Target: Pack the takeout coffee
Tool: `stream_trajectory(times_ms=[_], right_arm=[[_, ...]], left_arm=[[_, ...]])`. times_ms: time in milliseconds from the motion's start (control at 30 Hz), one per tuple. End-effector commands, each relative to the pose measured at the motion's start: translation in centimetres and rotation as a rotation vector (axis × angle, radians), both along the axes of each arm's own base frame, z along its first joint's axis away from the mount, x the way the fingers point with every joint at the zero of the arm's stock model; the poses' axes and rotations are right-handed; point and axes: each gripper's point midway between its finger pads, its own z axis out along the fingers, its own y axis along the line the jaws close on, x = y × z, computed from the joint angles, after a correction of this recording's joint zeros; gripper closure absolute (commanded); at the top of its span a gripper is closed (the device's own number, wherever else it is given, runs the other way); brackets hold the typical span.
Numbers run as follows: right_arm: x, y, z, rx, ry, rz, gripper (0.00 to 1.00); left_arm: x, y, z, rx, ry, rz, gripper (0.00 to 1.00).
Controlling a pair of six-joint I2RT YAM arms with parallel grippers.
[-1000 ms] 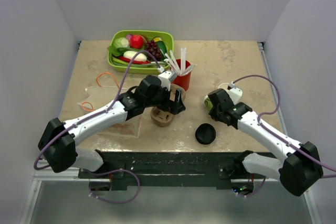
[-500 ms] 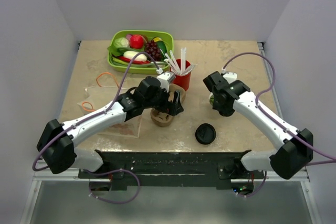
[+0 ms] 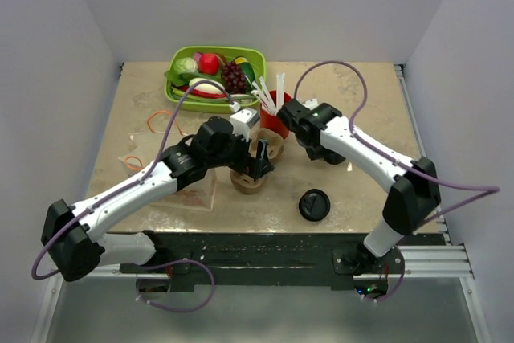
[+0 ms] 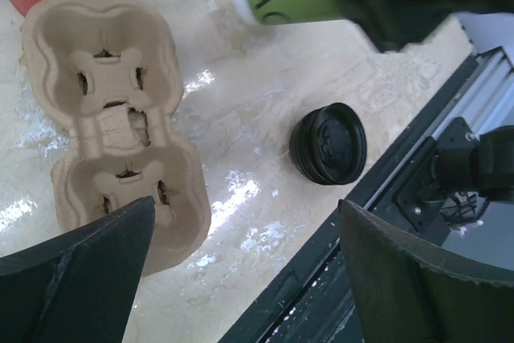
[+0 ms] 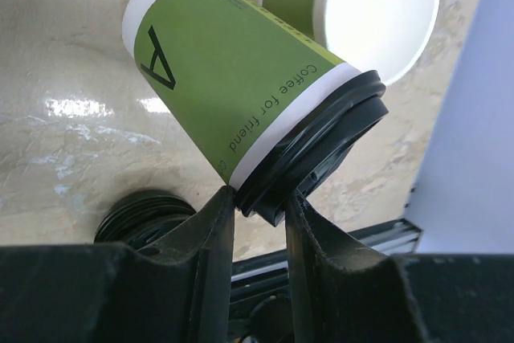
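right hand [image 5: 259, 202], takeout coffee [image 5: 233, 78] carried leftward

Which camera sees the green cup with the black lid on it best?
The right wrist camera. The green cup shows whole and tilted, its black lid pinched by the right gripper. The left wrist camera catches only its bottom end at the top edge. From the top camera, the right arm hides it.

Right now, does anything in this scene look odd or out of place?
Yes. The right gripper pinches the lidded green cup only at its lid rim, so it hangs tilted. A second green cup sits open, a black lid lying apart from it.
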Motion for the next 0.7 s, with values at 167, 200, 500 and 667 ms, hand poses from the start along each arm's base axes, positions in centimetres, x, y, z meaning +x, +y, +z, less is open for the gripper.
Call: stream_trajectory(times_ms=[167,200,500,667], right_arm=[[3.5,1.2,1.3,-0.302,0.041,0.181,0.74],[3.8,1.3,1.4,-0.322,0.045,0.21,0.73],[4.5,0.5,0.1,-0.57,0.141,0.319,0.71],[5.3,1.6,-0.4,-0.541,0.157,0.392,0.66]], left_arm=[[-3.7,0.7,9.8,-0.159,-0.225,-0.18,0.0],[-3.8,0.9,10.6,-0.171,-0.24,-0.177,0.0],[-2.8,4.7,12.7,-0.104,-0.27,0.009,0.0],[-3.0,5.3,13.1,-0.109,-0.263,0.033,0.0]])
